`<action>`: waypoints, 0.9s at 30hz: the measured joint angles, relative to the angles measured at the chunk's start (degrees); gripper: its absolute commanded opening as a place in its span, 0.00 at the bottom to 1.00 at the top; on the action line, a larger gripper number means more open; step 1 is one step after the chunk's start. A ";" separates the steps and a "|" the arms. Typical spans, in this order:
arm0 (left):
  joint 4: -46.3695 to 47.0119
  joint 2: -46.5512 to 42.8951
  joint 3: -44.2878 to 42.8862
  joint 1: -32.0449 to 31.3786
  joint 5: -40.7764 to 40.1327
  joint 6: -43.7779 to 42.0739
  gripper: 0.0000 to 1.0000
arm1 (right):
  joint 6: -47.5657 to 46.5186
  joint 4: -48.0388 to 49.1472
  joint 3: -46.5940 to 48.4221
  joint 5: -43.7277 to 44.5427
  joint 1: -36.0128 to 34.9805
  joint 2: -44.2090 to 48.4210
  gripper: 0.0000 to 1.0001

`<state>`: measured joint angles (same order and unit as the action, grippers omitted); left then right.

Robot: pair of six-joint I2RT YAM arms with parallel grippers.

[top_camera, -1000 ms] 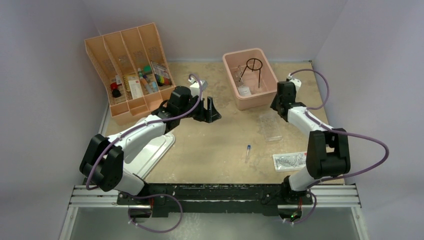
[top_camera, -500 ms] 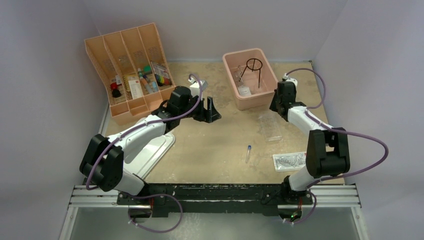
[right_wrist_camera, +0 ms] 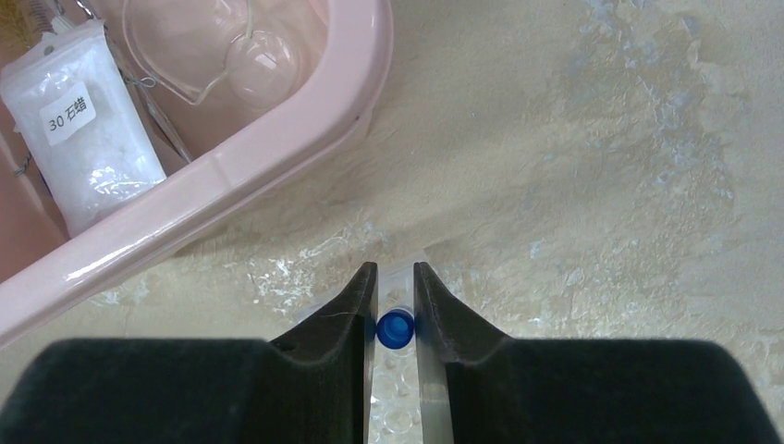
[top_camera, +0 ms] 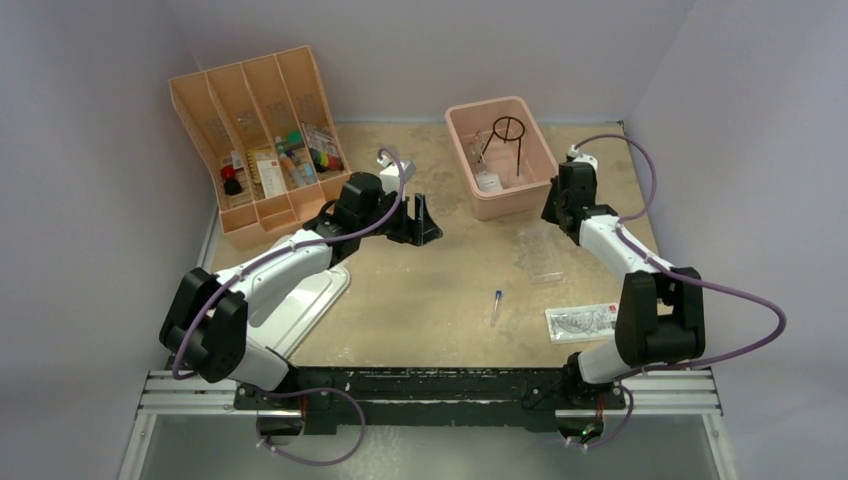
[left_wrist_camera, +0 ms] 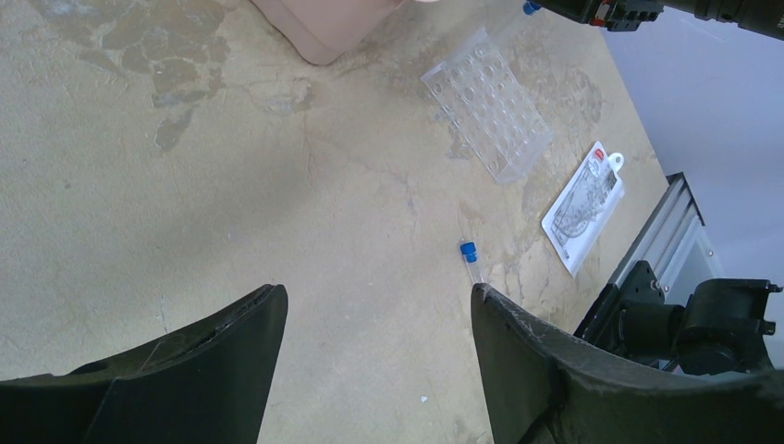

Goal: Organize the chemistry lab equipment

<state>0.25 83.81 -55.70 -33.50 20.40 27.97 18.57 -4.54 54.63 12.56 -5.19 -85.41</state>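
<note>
The right gripper point(right_wrist_camera: 396, 287) is pinched narrow on a small blue-capped clear tube point(right_wrist_camera: 396, 329), directly above the clear plastic well rack point(top_camera: 543, 250) that lies flat on the beige table point(top_camera: 440, 290), just beside the pink rectangular tub point(right_wrist_camera: 231, 166). The left gripper point(left_wrist_camera: 374, 370) hangs over bare table with its jaws wide and holding nothing. A second blue-tipped dropper point(left_wrist_camera: 470, 259) and a clear packet point(left_wrist_camera: 582, 208) lie near the rack.

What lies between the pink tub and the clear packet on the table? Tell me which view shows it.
The clear well rack lies flat between the pink tub and the clear packet; the left wrist view shows all three.
</note>
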 measured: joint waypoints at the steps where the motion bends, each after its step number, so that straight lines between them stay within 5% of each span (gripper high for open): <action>1: 0.02 0.02 0.00 0.00 0.02 0.00 0.72 | 0.00 -0.02 0.00 0.04 0.00 -0.02 0.23; 27: 0.00 0.61 0.00 0.00 0.46 0.00 0.72 | 1.27 0.02 -3.80 1.73 0.00 1.60 0.29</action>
<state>0.25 84.42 -55.70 -33.50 20.86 27.97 19.84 -4.51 50.83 14.28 -5.19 -83.81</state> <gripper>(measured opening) 0.720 0.250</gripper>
